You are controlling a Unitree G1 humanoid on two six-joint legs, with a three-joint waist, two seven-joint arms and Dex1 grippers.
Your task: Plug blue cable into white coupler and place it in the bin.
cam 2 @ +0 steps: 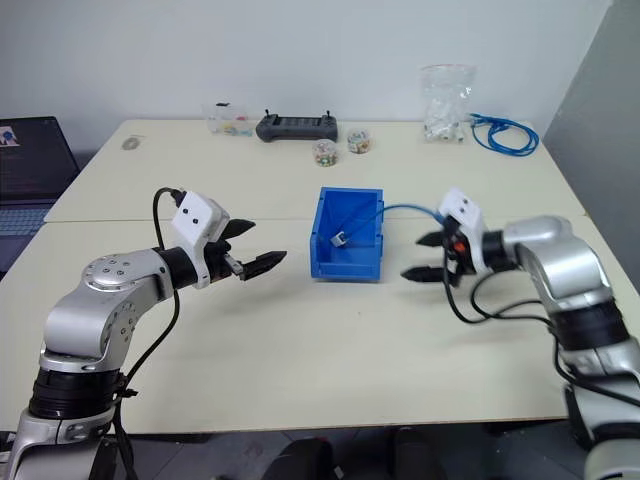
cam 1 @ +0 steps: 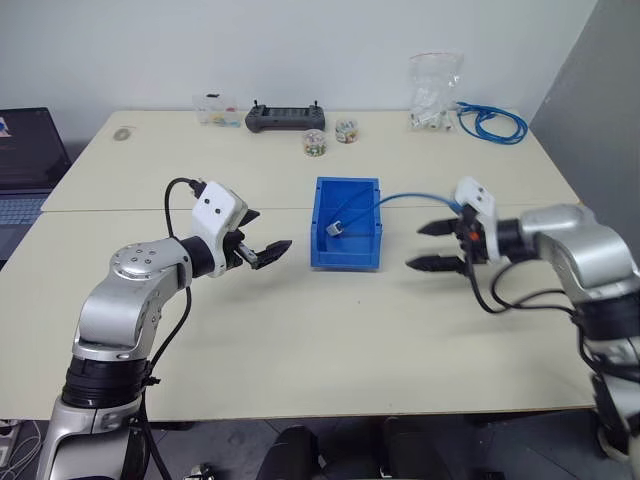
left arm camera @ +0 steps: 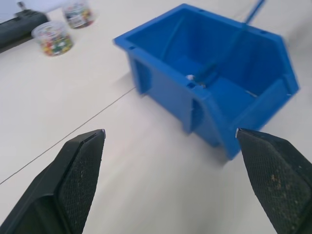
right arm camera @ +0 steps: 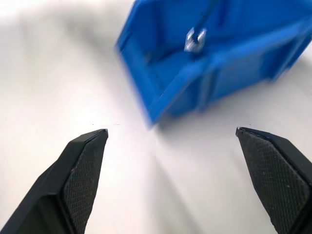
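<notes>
The blue bin stands at the table's middle. Inside it lies the white coupler with the blue cable plugged into it; the cable climbs over the bin's right wall and runs off behind my right wrist. My left gripper hangs open a little left of the bin, empty and pointing at it. Just right of the bin, my right gripper is open too, with nothing between its fingers. The right wrist view shows the coupler resting in the bin.
Along the table's far edge lie a black controller, two small jars of beads, a clear box, a clear bag of white pieces and a coiled blue cable bundle. A laptop sits at far left.
</notes>
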